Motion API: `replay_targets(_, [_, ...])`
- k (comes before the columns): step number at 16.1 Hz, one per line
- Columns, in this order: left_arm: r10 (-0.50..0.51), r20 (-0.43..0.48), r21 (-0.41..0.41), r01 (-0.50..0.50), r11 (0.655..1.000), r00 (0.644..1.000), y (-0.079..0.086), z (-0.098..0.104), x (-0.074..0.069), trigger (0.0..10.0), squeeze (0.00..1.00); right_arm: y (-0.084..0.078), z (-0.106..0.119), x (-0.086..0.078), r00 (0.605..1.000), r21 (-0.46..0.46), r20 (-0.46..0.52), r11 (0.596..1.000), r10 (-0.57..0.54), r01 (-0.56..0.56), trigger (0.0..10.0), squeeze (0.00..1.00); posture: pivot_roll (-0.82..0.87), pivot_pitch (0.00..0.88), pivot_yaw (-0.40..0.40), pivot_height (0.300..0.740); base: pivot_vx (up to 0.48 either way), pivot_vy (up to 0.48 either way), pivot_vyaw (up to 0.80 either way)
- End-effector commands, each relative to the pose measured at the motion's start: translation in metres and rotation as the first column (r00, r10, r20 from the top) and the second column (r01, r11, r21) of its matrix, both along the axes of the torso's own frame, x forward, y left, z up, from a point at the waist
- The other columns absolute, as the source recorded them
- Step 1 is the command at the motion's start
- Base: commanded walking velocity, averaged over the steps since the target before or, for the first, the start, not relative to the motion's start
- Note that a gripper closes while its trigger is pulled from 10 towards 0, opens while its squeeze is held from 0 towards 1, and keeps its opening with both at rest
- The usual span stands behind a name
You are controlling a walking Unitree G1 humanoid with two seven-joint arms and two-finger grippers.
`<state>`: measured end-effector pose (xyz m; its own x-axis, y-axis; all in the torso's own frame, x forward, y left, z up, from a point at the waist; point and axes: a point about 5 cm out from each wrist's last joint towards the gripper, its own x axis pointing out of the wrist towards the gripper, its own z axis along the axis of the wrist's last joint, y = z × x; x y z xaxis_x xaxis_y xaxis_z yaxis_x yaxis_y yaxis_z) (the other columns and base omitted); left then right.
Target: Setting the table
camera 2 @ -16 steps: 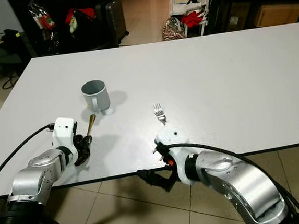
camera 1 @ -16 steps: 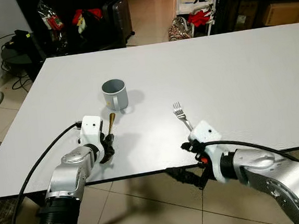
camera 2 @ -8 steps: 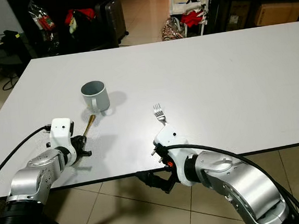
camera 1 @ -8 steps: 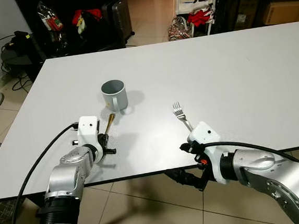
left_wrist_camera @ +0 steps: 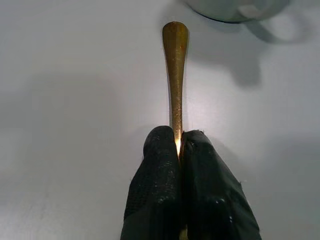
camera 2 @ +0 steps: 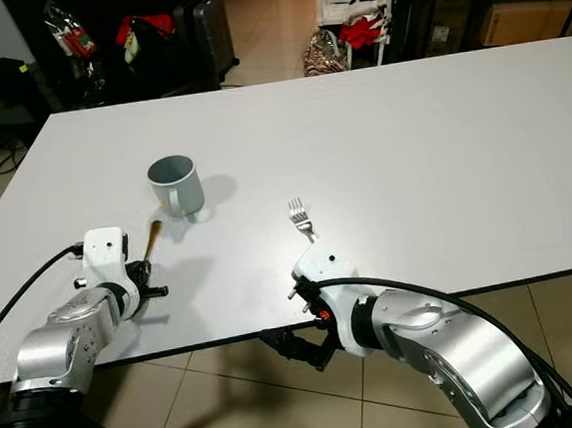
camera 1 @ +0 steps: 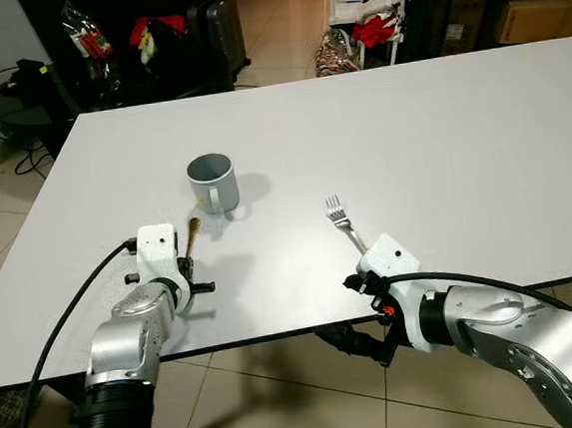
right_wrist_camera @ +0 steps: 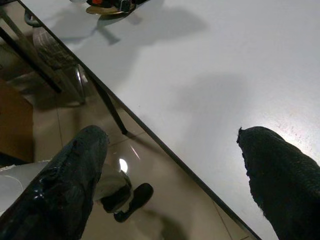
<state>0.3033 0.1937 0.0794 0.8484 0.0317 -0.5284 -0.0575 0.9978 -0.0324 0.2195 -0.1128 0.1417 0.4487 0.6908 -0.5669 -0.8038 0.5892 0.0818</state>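
A grey-blue mug (camera 1: 212, 181) stands upright on the white table (camera 1: 440, 140). Just in front of it lies a gold utensil handle (left_wrist_camera: 175, 65), pointing at the mug's base. My left gripper (left_wrist_camera: 178, 142) is shut on the middle of that gold utensil (camera 1: 191, 235), low over the table near the front edge. A silver fork (camera 1: 342, 219) lies to the right, tines away from me. My right gripper (right_wrist_camera: 172, 165) is open at the table's front edge behind the fork's handle, one finger over the tabletop and one below the edge (camera 1: 349, 340).
Beyond the table's far edge stand a dark suitcase (camera 1: 212, 25), bags and a white shelf (camera 1: 368, 6) on a tiled floor. A black cable (camera 1: 69, 313) runs along my left arm. The table's right half is bare.
My left gripper has drawn the gold utensil slightly left and back from the mug, and its wrist has turned. The right gripper has hardly moved. The camera shifted a little.
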Motion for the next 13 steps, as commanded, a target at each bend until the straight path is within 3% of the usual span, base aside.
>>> replay_targets(1, [0.064, -0.064, 0.001, -0.064, 0.998, 0.996, 0.007, -0.012, -0.01, 0.0, 0.0, 0.003, 0.003, 0.003, 1.0, -0.003, 0.014, 1.0, 0.01, -0.01, 10.0, 0.0, -0.06, 0.0, 0.071, 0.74, 0.0, 0.0, 0.0])
replay_targets(5, [0.128, -0.049, 0.015, -0.127, 0.992, 0.991, 0.007, -0.01, -0.017, 0.0, 0.0, 0.006, 0.002, 0.003, 1.0, 0.001, 0.013, 1.0, 0.025, -0.025, 10.0, 0.0, -0.05, 0.0, 0.056, 0.74, 0.0, 0.0, 0.0])
replay_targets(8, [0.073, -0.05, 0.031, -0.071, 0.997, 0.996, 0.005, -0.009, -0.017, 0.0, 0.0, 0.008, 0.003, 0.005, 0.999, 0.004, 0.015, 0.999, 0.037, -0.037, 10.0, 0.0, -0.04, 0.0, 0.054, 0.74, 0.0, 0.0, 0.0])
replay_targets(9, [0.061, -0.048, 0.048, -0.059, 0.997, 0.997, 0.006, -0.008, -0.017, 4.4, 0.0, 0.008, 0.003, 0.005, 0.999, 0.003, 0.016, 0.999, 0.036, -0.036, 10.0, 0.0, -0.05, 0.0, 0.055, 0.74, 0.0, 0.0, 0.0])
replay_targets(10, [0.038, -0.046, 0.076, -0.034, 0.997, 0.998, 0.008, -0.007, -0.014, 10.0, 0.0, 0.007, 0.003, 0.005, 0.999, 0.003, 0.017, 0.999, 0.034, -0.034, 10.0, 0.0, -0.05, 0.0, 0.058, 0.74, 0.0, 0.0, 0.0])
replay_targets(11, [0.028, -0.042, 0.081, -0.025, 0.996, 0.999, 0.009, -0.005, -0.013, 10.0, 0.0, 0.006, 0.003, 0.005, 0.999, 0.003, 0.018, 0.999, 0.032, -0.033, 10.0, 0.0, -0.05, 0.0, 0.06, 0.74, 0.0, 0.0, 0.0])
replay_targets(12, [0.029, -0.039, 0.075, -0.026, 0.997, 0.999, 0.009, -0.004, -0.012, 10.0, 0.43, 0.006, 0.003, 0.005, 0.999, 0.004, 0.018, 1.0, 0.031, -0.031, 10.0, 0.0, -0.05, 0.0, 0.061, 0.74, 0.0, 0.0, 0.0])
replay_targets(13, [0.033, -0.032, 0.072, -0.031, 0.997, 0.999, 0.009, -0.002, -0.01, 10.0, 1.0, 0.005, 0.004, 0.005, 0.999, 0.006, 0.018, 1.0, 0.027, -0.027, 10.0, 0.0, -0.05, 0.0, 0.063, 0.74, 0.0, 0.0, 0.0])
